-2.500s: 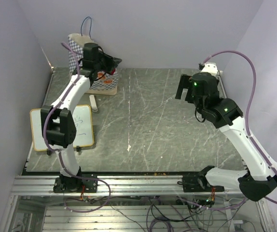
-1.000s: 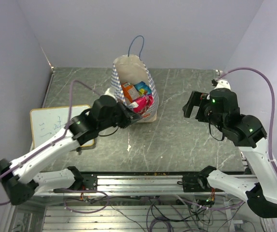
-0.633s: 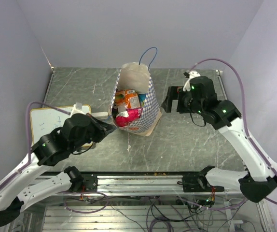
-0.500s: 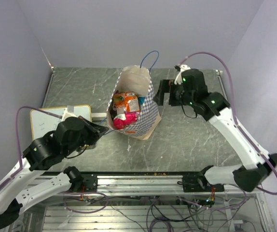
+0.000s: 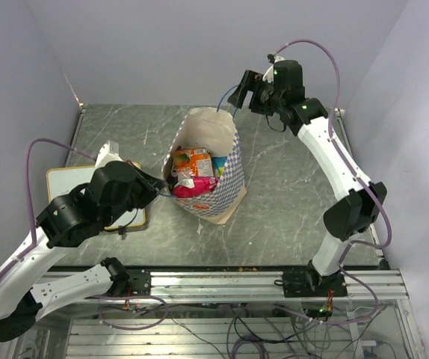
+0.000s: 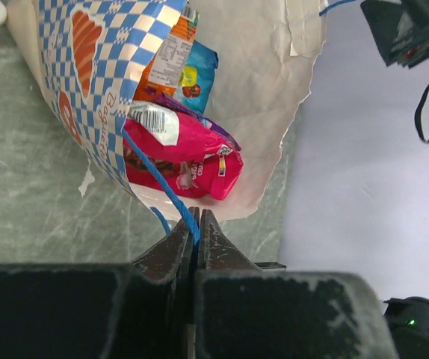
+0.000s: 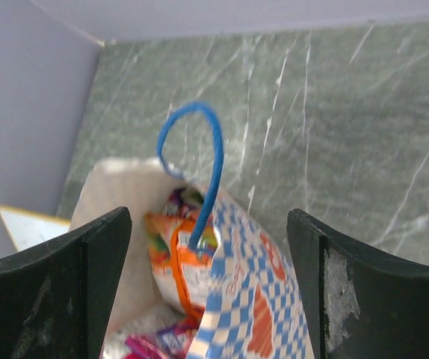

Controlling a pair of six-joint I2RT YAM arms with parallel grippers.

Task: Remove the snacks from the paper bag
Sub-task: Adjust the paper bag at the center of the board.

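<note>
The paper bag [image 5: 228,168] stands open mid-table, cream inside, blue-and-white checked outside. Inside lie snacks: a magenta-pink packet [image 5: 193,186], an orange packet [image 5: 192,161] and a blue one [image 6: 196,75]. My left gripper [image 5: 157,193] is shut on the bag's near blue cord handle [image 6: 171,196], just left of the bag's mouth. My right gripper [image 5: 246,91] is open and empty, held high over the bag's far side, above the far blue cord handle [image 7: 213,161]. The bag [image 7: 263,299] and the orange packet [image 7: 181,269] show between its fingers [image 7: 99,284].
A white writing board [image 5: 65,183] lies at the table's left edge, partly under my left arm. The grey marble table [image 5: 304,194] runs to walls at the back and sides. My right arm stretches along the right side.
The left arm dragged the bag from the back left corner to mid-table and holds its handle. The right gripper swung from the right side up over the bag's far handle.
</note>
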